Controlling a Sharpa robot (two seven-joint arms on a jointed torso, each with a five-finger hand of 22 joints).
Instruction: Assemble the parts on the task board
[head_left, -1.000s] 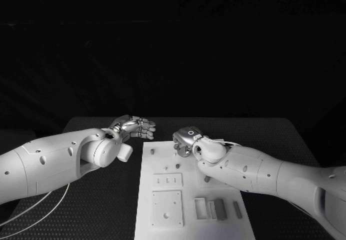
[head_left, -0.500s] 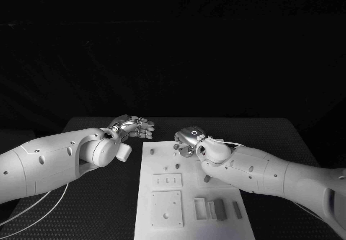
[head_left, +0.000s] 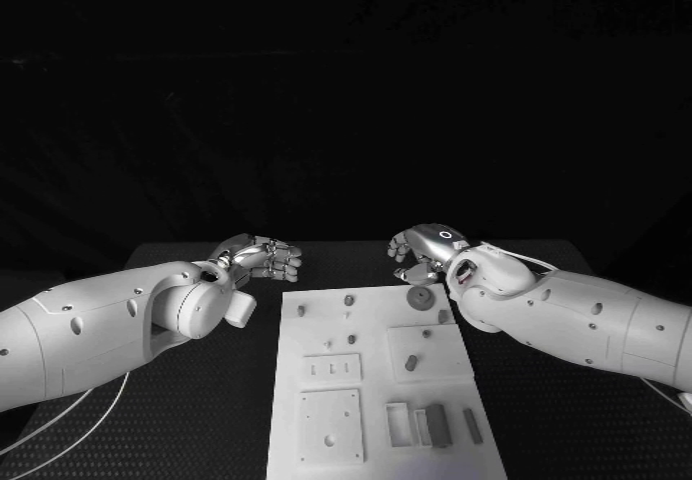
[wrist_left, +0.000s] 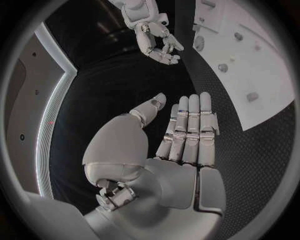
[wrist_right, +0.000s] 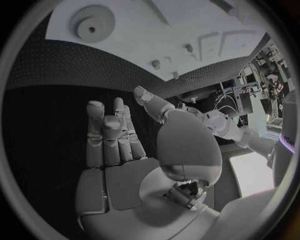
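The white task board lies in the middle of the black table. A grey gear lies flat near the board's far right corner, also seen in the right wrist view as the gear. Small pegs stand at the far end, and grey bars lie at the near end. My left hand hovers off the board's far left corner, and in its wrist view the left hand is flat and empty. My right hand hovers just beyond the gear, and in its wrist view the right hand holds nothing, fingers extended.
Square recessed plates sit on the near half of the board. Black table runs along both sides of the board. My right forearm reaches over the table right of the board.
My right hand has lifted off the board and moved back to the right, uncovering the gear. My left hand has drifted slightly left.
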